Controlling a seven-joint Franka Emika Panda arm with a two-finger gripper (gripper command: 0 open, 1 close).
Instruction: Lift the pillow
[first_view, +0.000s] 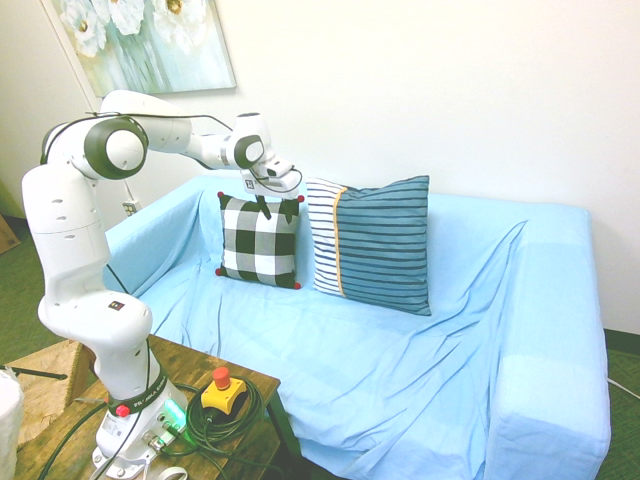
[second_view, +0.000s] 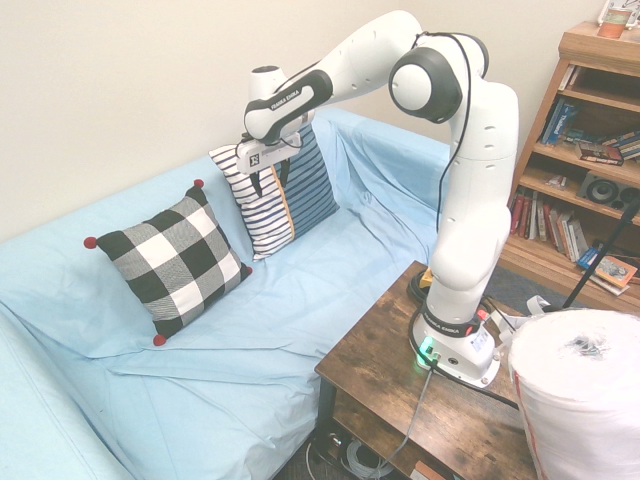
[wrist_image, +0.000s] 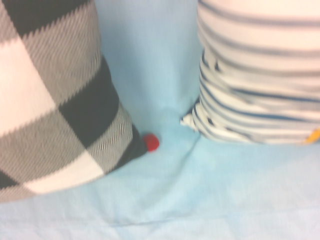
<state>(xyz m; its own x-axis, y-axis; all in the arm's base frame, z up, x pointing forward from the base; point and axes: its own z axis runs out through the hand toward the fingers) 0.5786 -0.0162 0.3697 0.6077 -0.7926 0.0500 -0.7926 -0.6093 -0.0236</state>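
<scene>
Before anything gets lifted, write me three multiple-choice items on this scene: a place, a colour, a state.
1. Where does the striped pillow rest?
A) on the wooden table
B) on the sofa
C) on the bookshelf

2. What colour are the checked cushion's corner balls?
A) red
B) yellow
C) green

3. How does the gripper stand?
A) shut on the checked cushion
B) fingers apart, holding nothing
C) holding the striped pillow

1 B: its lower edge sits on the blue cover.
2 A: the wrist view shows a red ball.
3 B: the second exterior view shows a gap between the fingers.
</scene>
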